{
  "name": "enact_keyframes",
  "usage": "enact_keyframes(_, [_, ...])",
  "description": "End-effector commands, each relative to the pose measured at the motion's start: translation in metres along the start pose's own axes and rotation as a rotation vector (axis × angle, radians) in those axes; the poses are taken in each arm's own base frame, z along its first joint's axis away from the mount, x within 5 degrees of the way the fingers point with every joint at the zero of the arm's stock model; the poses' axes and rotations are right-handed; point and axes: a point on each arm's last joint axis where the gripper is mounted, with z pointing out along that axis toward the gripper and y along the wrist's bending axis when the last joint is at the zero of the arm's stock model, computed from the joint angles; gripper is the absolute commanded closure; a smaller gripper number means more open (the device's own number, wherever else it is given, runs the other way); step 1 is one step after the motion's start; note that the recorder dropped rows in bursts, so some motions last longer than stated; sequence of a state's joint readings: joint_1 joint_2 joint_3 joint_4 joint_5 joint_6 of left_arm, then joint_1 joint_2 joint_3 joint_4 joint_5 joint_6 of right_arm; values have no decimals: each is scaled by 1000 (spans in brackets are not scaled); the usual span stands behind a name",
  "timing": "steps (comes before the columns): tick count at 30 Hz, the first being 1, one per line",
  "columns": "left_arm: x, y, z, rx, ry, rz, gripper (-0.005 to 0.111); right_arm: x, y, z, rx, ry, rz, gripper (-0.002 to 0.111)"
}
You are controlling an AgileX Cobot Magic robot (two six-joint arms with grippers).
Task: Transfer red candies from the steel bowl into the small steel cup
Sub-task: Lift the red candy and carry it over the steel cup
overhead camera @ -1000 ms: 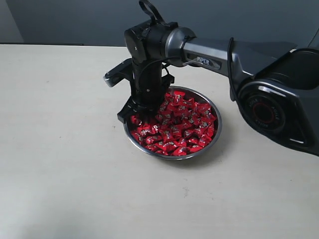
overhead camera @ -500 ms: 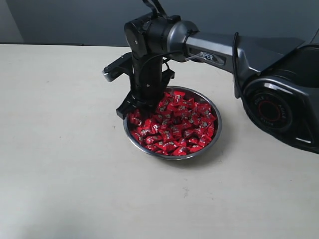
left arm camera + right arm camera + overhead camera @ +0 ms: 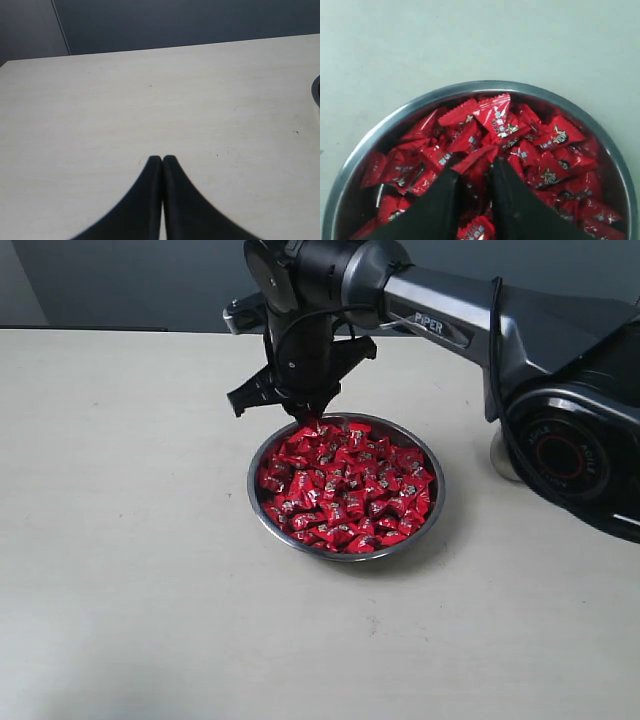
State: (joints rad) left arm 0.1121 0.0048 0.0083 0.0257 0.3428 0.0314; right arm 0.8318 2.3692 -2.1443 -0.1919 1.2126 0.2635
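Right pincer (image 3: 305, 420) now higher above the steel bowl (image 3: 251, 490) (red candy (image 3: 475, 157) in grip)

Surface: a table (image 3: 120, 540) with a pale beige, matte top and a few faint specks.
Resting on it: the steel bowl (image 3: 345, 554), round, shallow, upright, near the middle.

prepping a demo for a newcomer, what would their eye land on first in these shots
The steel bowl in the middle of the pale table, heaped with shiny red candies, grabs the eye first. Next is the big black arm reaching in from the right. Its right gripper hangs just above the bowl's far rim with what looks like one red candy pinched between its tips.
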Motion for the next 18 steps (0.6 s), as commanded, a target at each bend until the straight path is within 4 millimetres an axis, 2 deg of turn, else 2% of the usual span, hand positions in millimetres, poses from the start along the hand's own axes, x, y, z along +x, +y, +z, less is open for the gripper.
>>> enact_keyframes(1, [-4,0,-1,3,-22,0,106,-1,0,-7,-43,4,143,109])
enact_keyframes(7, [-4,0,-1,3,-22,0,106,-1,0,-7,-48,7,183,109])
enact_keyframes(10, [-4,0,-1,3,-22,0,106,0,-4,-6,-240,72,257,109])
enact_keyframes(12, [-4,0,-1,3,-22,0,106,-1,-8,-7,-287,79,264,109])
enact_keyframes(15, [-4,0,-1,3,-22,0,106,-3,-14,-19,-302,52,245,109])
enact_keyframes(17, [-4,0,-1,3,-22,0,106,-5,-26,-29,-301,29,257,109])
enact_keyframes(18, [-4,0,-1,3,-22,0,106,-2,-38,-36,-298,25,272,109])
